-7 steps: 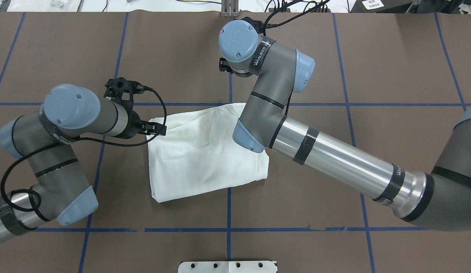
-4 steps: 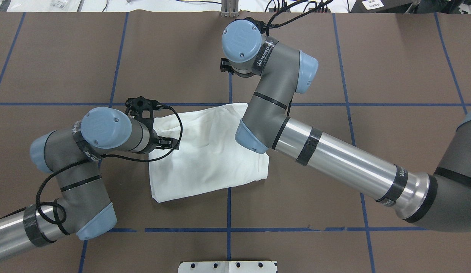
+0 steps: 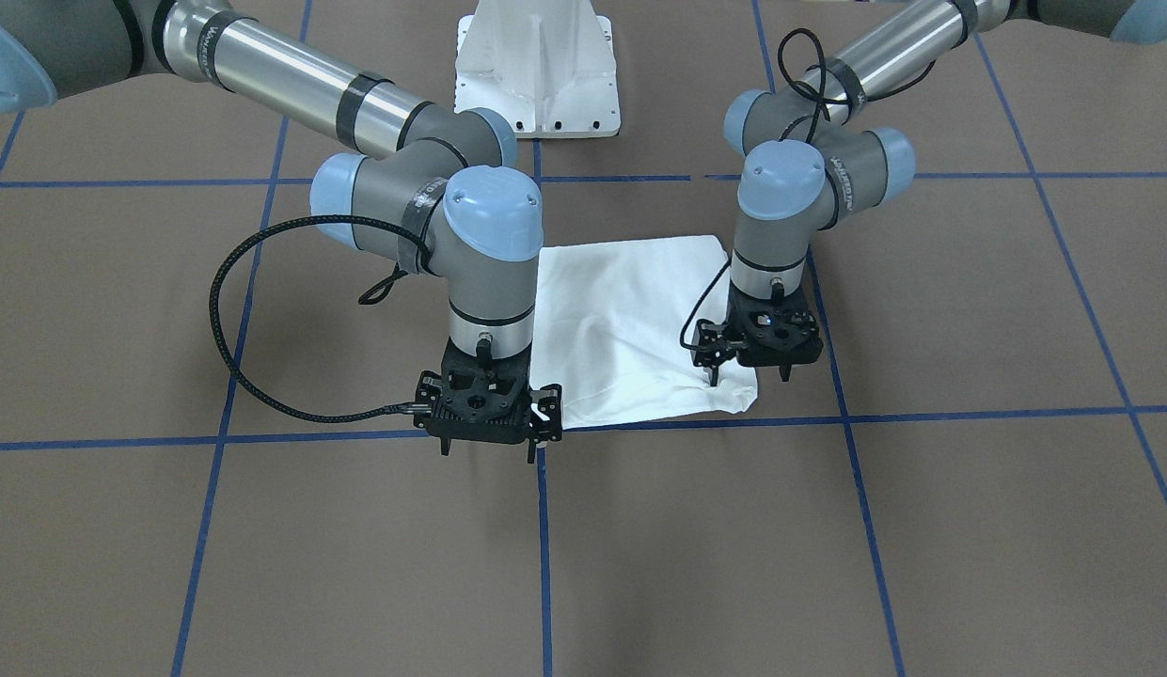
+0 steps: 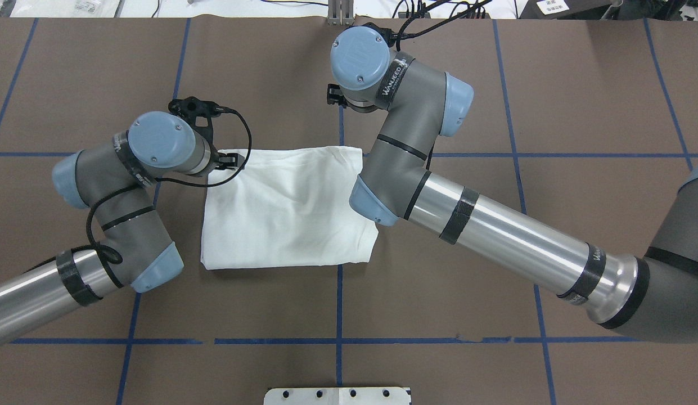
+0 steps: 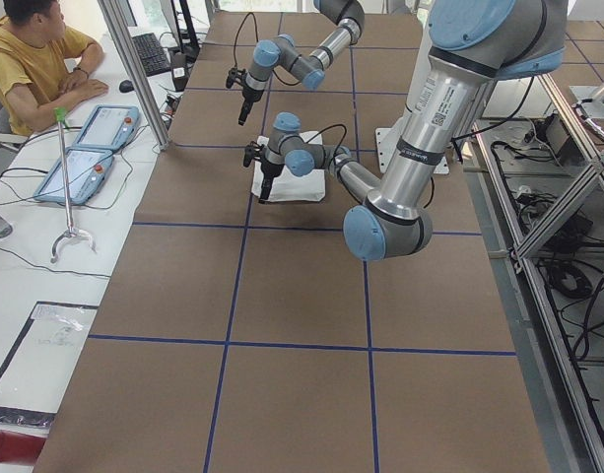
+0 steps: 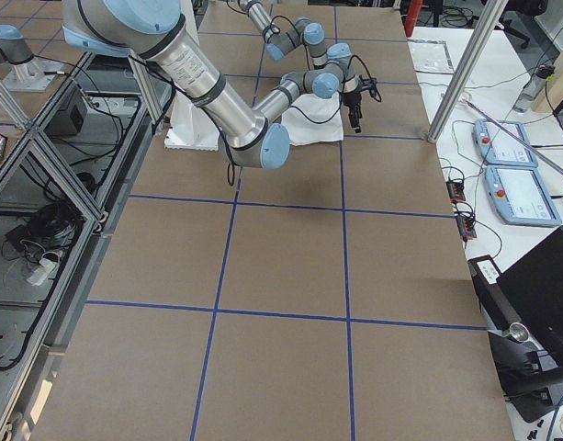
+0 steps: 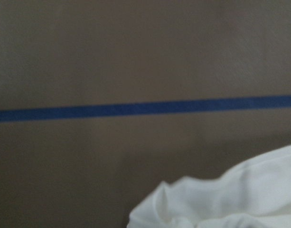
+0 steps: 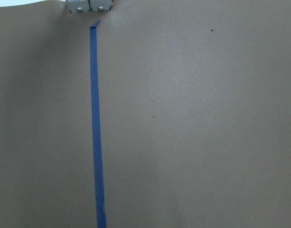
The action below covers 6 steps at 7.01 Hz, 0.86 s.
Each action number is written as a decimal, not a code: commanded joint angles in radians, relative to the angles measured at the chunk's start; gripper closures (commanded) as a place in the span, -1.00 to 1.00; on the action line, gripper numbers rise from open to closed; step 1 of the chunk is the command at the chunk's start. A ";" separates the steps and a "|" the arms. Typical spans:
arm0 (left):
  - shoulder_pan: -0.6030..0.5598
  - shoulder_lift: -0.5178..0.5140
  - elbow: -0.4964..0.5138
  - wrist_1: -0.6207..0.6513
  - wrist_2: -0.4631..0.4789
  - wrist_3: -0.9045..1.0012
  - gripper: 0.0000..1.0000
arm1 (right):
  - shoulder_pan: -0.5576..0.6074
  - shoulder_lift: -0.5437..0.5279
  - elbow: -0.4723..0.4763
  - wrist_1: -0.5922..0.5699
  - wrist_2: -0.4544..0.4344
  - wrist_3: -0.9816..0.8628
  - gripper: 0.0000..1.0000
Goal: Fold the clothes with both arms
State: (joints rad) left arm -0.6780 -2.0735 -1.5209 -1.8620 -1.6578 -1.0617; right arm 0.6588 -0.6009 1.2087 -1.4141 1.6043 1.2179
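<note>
Now the folded T-shirt [image 3: 630, 320] is lying flat on the table [image 3: 263, 564]. The left gripper [image 3: 748, 378] is standing wide open astride one far corner. The right gripper [image 3: 488, 455] is hanging spread and empty just beside the other, probably readying a two-corner pinch.

Even bright light; left wrist view blurred.

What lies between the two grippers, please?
The folded white shirt lies between the left gripper and the right gripper; the front-facing view shows it best.
</note>
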 commanded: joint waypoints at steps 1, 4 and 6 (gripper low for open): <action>-0.074 -0.003 0.066 -0.009 0.004 0.081 -1.00 | -0.001 -0.010 0.003 0.003 0.000 0.000 -0.99; -0.167 -0.004 -0.084 0.018 -0.131 0.225 -1.00 | 0.091 -0.048 0.086 -0.009 0.244 -0.085 -1.00; -0.236 0.065 -0.377 0.275 -0.218 0.394 -1.00 | 0.213 -0.251 0.312 -0.067 0.409 -0.269 -1.00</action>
State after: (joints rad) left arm -0.8740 -2.0489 -1.7309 -1.7264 -1.8260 -0.7571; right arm 0.7958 -0.7354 1.3902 -1.4371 1.9111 1.0707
